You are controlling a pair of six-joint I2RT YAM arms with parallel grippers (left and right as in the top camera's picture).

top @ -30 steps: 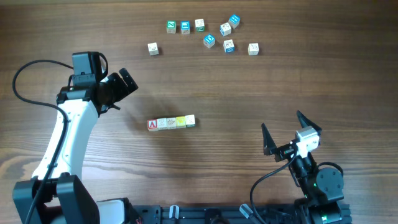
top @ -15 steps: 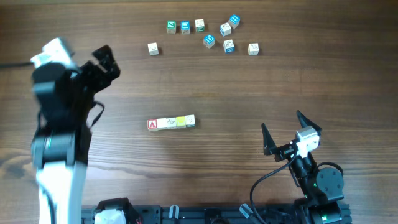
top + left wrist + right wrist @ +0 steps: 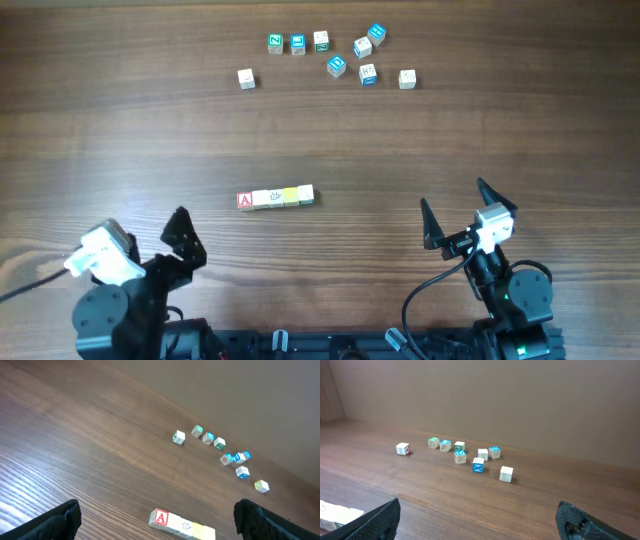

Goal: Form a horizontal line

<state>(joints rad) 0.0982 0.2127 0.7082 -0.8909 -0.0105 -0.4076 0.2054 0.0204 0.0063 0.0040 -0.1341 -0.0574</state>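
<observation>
The horizontal line (image 3: pixel 275 197) of touching small letter cubes lies mid-table, red "A" at its left end, then whitish, yellow and a green-edged cube. It shows at the bottom of the left wrist view (image 3: pixel 181 526) and at the lower left edge of the right wrist view (image 3: pixel 334 513). My left gripper (image 3: pixel 180 238) is open and empty at the front left, below and left of the line. My right gripper (image 3: pixel 457 213) is open and empty at the front right.
Several loose letter cubes (image 3: pixel 336 56) lie scattered at the far middle of the table, with one apart at the left (image 3: pixel 245 78). They also show in the left wrist view (image 3: pixel 225 452) and the right wrist view (image 3: pixel 465 454).
My left arm has swung back from the left middle of the table to the front left edge. The line of cubes and my right arm have not moved.
</observation>
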